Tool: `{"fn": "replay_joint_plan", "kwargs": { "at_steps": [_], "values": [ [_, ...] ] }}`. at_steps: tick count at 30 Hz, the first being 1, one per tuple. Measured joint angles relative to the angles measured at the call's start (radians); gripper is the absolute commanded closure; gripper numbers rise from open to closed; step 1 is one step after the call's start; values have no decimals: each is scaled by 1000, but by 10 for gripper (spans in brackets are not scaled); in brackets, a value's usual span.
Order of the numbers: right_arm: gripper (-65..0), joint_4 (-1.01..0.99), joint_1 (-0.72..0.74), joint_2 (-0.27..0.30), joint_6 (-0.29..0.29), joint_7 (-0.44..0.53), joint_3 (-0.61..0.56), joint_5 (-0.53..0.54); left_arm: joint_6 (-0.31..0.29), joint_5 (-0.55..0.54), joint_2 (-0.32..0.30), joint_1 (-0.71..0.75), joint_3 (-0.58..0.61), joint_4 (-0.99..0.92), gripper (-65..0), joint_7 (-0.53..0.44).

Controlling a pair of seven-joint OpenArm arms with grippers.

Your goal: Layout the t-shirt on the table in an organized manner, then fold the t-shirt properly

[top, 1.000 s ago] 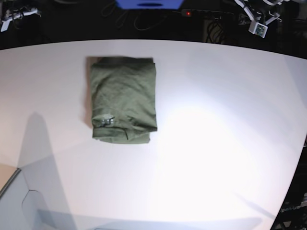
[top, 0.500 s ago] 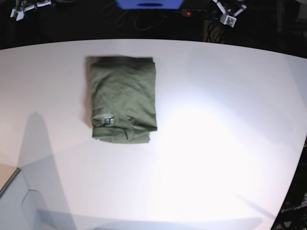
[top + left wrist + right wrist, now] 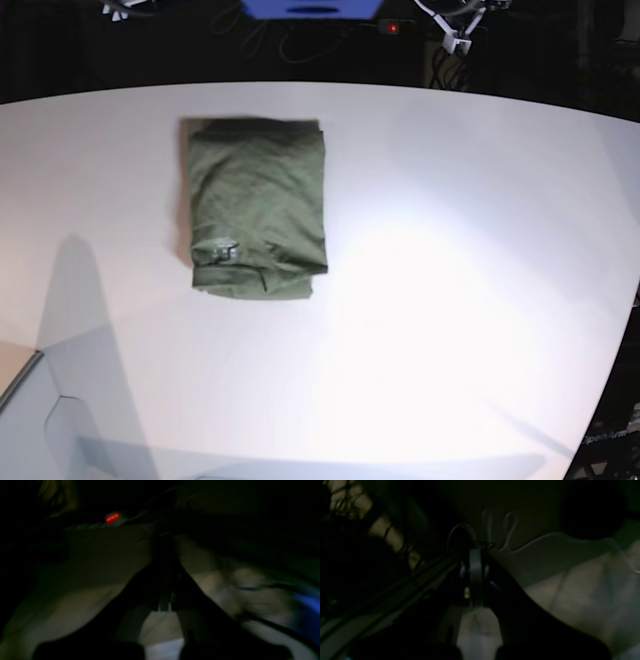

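A broad white table (image 3: pixel 450 300) is filling the base view under a hard glare, with dark clutter and a small red light (image 3: pixel 392 28) beyond its far edge. The olive-green t-shirt (image 3: pixel 257 205) is lying on it toward the far left as a compact folded rectangle, nothing touching it. Both arms are sitting off past the far edge; the left gripper (image 3: pixel 165 590) and right gripper (image 3: pixel 476 585) are showing their jaws pressed together, holding nothing. The fold looks finished. One risk remains: the loosely bunched near hem could spring open. No writing can be read; a small tag near that hem is too small to read.
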Motion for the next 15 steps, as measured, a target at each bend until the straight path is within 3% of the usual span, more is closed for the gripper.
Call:
{"fn": "replay_joint_plan", "kwargs": {
  "at_steps": [4, 5, 6, 8, 11, 13, 15],
  "values": [
    [0, -196, 51, 39, -8, 184, -148, 4, 200, 57, 0, -101, -2, -98, -2, 1],
    [0, -214, 58, 37, -47, 217, -192, 3, 232, 73, 2, -124, -2, -113, -2, -8],
    [0, -226, 64, 29, -136, 245, -244, -2, 264, 71, 6, -146, -3, -126, -2, -10],
    [0, -251, 72, 18, -410, 277, -328, -4, 378, 69, 23, -178, -3, -144, -2, -16],
    [0, -283, 65, 11, -810, 347, -342, 6, 468, 68, 32, -182, -3, -154, -2, -12],
    [0, -291, 67, -6, -940, 412, -346, 8, 489, 68, 35, -175, -3, -154, -2, -7],
    [0, -323, 89, -18, -965, 407, -346, 8, 490, 69, 47, -172, -3, -155, -2, -3]
  ]
}}
